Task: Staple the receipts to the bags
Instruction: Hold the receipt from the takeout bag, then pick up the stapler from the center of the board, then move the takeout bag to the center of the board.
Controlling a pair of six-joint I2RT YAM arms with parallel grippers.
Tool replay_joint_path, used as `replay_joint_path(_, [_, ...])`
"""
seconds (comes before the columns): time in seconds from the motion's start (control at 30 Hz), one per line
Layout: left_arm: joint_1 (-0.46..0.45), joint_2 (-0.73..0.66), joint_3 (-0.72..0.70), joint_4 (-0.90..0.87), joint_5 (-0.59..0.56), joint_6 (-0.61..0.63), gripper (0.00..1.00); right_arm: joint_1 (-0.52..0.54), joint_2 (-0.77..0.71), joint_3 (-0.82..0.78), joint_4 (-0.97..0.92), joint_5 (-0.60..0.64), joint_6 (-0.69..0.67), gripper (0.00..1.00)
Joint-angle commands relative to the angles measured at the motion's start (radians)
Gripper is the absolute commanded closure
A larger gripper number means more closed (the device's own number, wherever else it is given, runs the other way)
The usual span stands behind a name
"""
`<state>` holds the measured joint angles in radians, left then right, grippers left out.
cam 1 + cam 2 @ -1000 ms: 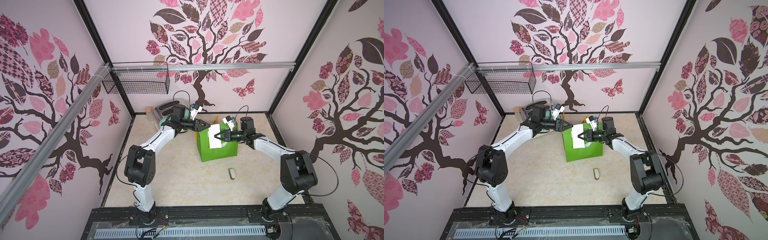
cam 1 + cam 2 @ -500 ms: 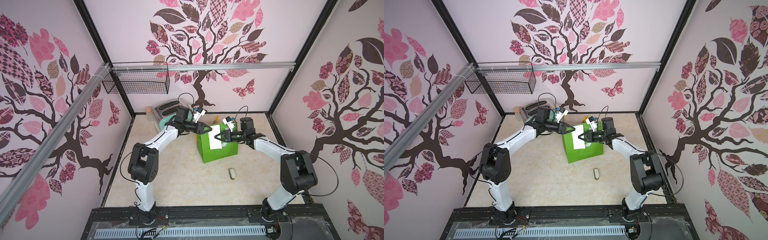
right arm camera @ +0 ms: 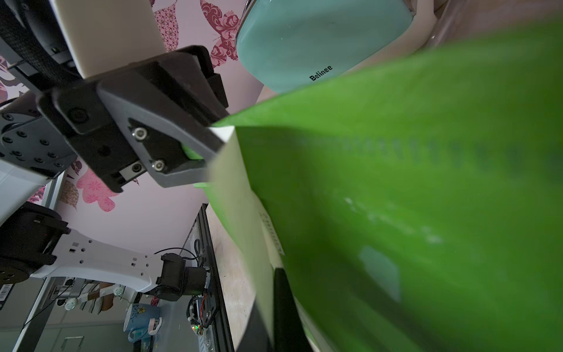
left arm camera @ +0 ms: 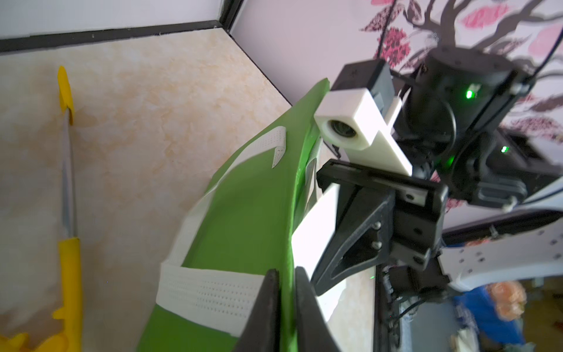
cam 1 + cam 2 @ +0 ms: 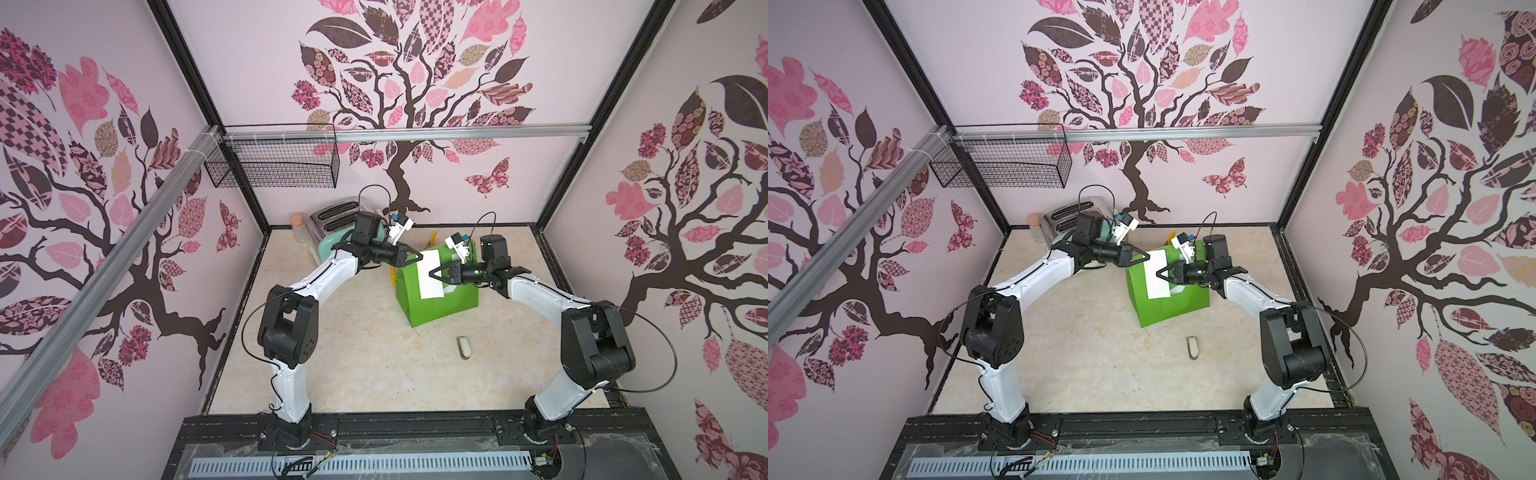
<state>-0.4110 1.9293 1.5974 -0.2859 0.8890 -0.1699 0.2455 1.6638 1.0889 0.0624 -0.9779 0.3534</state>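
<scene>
Small pale object (image 5: 464,346): lies alone on the surface (image 5: 353,365), nearer than the bag. Same spot as a second ago. Too small to identify.
Bag (image 5: 440,301): bright green, upright on the surface between the two arms. Position unchanged.
Receipt (image 5: 430,286): white slip hanging down the bag's near face from the top edge. Unchanged. Print unreadable.
Right pincer (image 5: 431,276): together on the receipt at its right edge, as a second ago. Whether the bag wall is also caught cannot be told, since the right wrist view is blurred.
Left pincer (image 5: 419,257): changed. A second ago it was apart, already at the bag's top edge by the receipt. It is now clamped on the bag's top edge at the receipt's upper corner. The left wrist view shows green edge between the fingers (image 4: 307,311). Whether the slip's corner is also gripped cannot be told.
Handle (image 4: 210,295): white strap on the bag's far side, seen only in the left wrist view.
Yellow item (image 5: 433,237): behind the bag and mostly hidden in both top views. In the left wrist view it is long, yellow and grey, and cut off at the frame edge.
Toaster (image 5: 332,214): mint green, far left, partly covered by the left arm.
Jar (image 5: 298,227): cork-topped, just beside the toaster.
</scene>
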Motion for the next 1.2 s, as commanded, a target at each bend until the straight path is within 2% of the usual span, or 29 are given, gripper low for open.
replay_joint_path(0.0, [-0.003, 0.014, 0.032, -0.013, -0.012, 0.027, 1.00, -0.003, 0.005, 0.012, -0.025, 0.014, -0.025, 1.00])
replay_joint_path(0.07, [-0.003, 0.010, 0.030, -0.020, -0.014, 0.035, 1.00, -0.003, 0.001, 0.013, -0.028, 0.021, -0.026, 0.99])
replay_joint_path(0.1, [-0.003, 0.006, 0.029, -0.021, -0.016, 0.035, 1.00, -0.003, -0.002, 0.015, -0.033, 0.028, -0.029, 0.90])
replay_joint_path(0.17, [-0.003, -0.002, 0.023, -0.020, -0.017, 0.038, 1.00, -0.004, -0.010, 0.021, -0.052, 0.049, -0.039, 0.85])
replay_joint_path(0.2, [-0.003, -0.008, 0.019, -0.019, -0.018, 0.040, 1.00, -0.004, -0.019, 0.021, -0.061, 0.069, -0.043, 0.73])
replay_joint_path(0.3, [-0.003, -0.029, 0.006, -0.019, -0.033, 0.047, 1.00, -0.005, -0.057, 0.014, -0.079, 0.117, -0.058, 0.71])
replay_joint_path(0.4, [-0.003, -0.062, -0.025, -0.009, -0.056, 0.062, 1.00, -0.005, -0.113, -0.002, -0.108, 0.181, -0.084, 0.62])
replay_joint_path(0.43, [-0.003, -0.077, -0.041, 0.011, -0.058, 0.055, 1.00, -0.005, -0.138, -0.013, -0.116, 0.215, -0.087, 0.49])
replay_joint_path(0.47, [-0.003, -0.088, -0.054, 0.022, -0.061, 0.052, 1.00, -0.005, -0.162, -0.025, -0.122, 0.252, -0.091, 0.43])
replay_joint_path(0.5, [-0.003, -0.101, -0.063, 0.026, -0.066, 0.053, 1.00, -0.005, -0.191, -0.041, -0.130, 0.282, -0.097, 0.42])
replay_joint_path(0.57, [-0.003, -0.125, -0.082, 0.029, -0.075, 0.057, 1.00, -0.005, -0.254, -0.079, -0.153, 0.363, -0.088, 0.33])
replay_joint_path(0.77, [-0.003, -0.197, -0.124, 0.014, -0.069, 0.085, 1.00, 0.012, -0.426, -0.191, -0.302, 0.544, -0.067, 0.34])
replay_joint_path(0.93, [-0.003, -0.269, -0.201, 0.000, -0.092, 0.115, 1.00, 0.110, -0.526, -0.268, -0.485, 0.717, -0.044, 0.36])
replay_joint_path(1.03, [-0.006, -0.312, -0.241, -0.023, -0.119, 0.138, 1.00, 0.181, -0.552, -0.324, -0.559, 0.781, -0.005, 0.38])
replay_joint_path(1.17, [-0.008, -0.379, -0.325, 0.005, -0.131, 0.165, 1.00, 0.218, -0.563, -0.403, -0.594, 0.815, 0.030, 0.42])
